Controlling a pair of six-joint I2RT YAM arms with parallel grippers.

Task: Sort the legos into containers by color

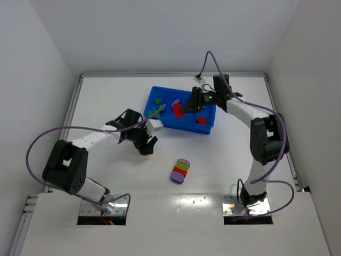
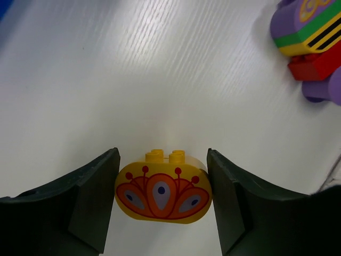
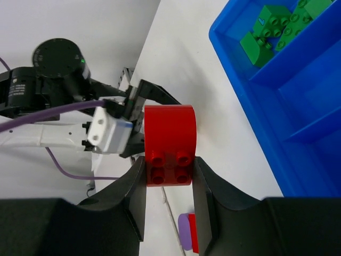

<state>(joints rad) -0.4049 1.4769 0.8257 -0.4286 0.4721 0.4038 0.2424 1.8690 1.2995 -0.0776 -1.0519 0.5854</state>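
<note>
Left fingers [image 2: 90, 208] pinch a yellow brick [image 2: 162, 192] above the desk [image 1: 106, 96], while the right fingers [image 3: 122, 208] hold a red brick [image 3: 169, 141] aloft at the blue tray [image 1: 181, 128].

Seen up close, the left pair presses both sides of the yellow brick, its face painted with an orange fan pattern, studs pointing away. The right pair clamps the red brick by its studded end, raised over the tray in the overhead view. Green bricks [image 3: 269, 32] lie in the tray's leftmost compartment. A purple, green, yellow and red clump [image 1: 180, 170] sits on the desk near the left arm, well apart from the tray.
</note>
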